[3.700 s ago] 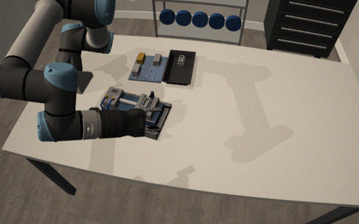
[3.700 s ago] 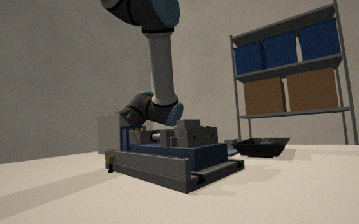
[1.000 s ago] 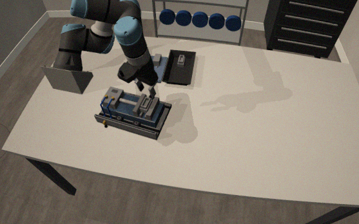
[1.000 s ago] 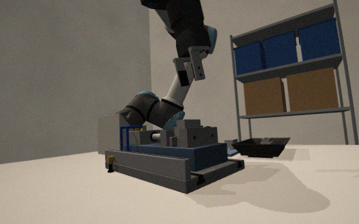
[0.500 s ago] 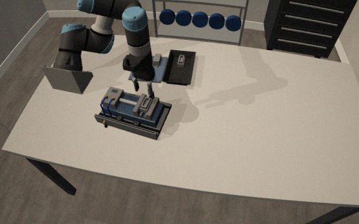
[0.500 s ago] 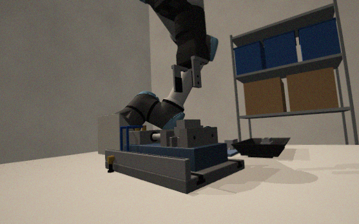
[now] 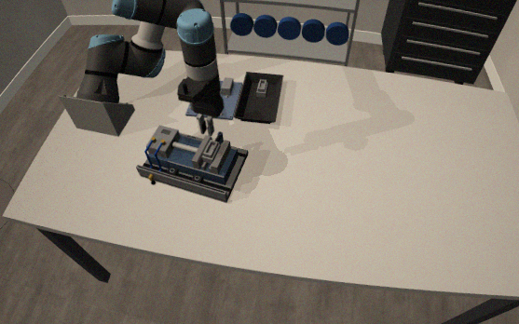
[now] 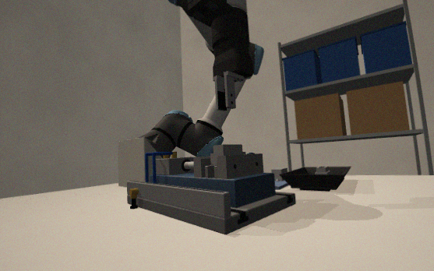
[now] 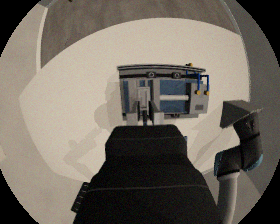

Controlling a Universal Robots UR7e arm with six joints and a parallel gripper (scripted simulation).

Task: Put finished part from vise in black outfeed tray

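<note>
The finished part (image 7: 211, 150) (image 8: 228, 150) (image 9: 143, 99), a grey block with a pocket on top, sits clamped between the jaws of the blue and grey vise (image 7: 176, 160) (image 8: 248, 188) (image 9: 180, 99). My gripper (image 7: 205, 125) (image 8: 225, 98) (image 9: 144, 107) hangs well above the vise, over the part, pointing down. Its fingers stand close together with nothing between them. The black outfeed tray (image 7: 251, 108) (image 8: 314, 181) lies behind the vise and holds one grey part (image 7: 263, 87) (image 8: 321, 170).
A blue pallet (image 7: 230, 106) with a grey blank (image 7: 226, 86) lies left of the tray. The arm's grey pedestal (image 7: 96, 117) stands at the table's back left. A shelf rack (image 7: 293, 28) (image 8: 350, 78) and a dark drawer cabinet (image 7: 446, 37) stand behind the table.
</note>
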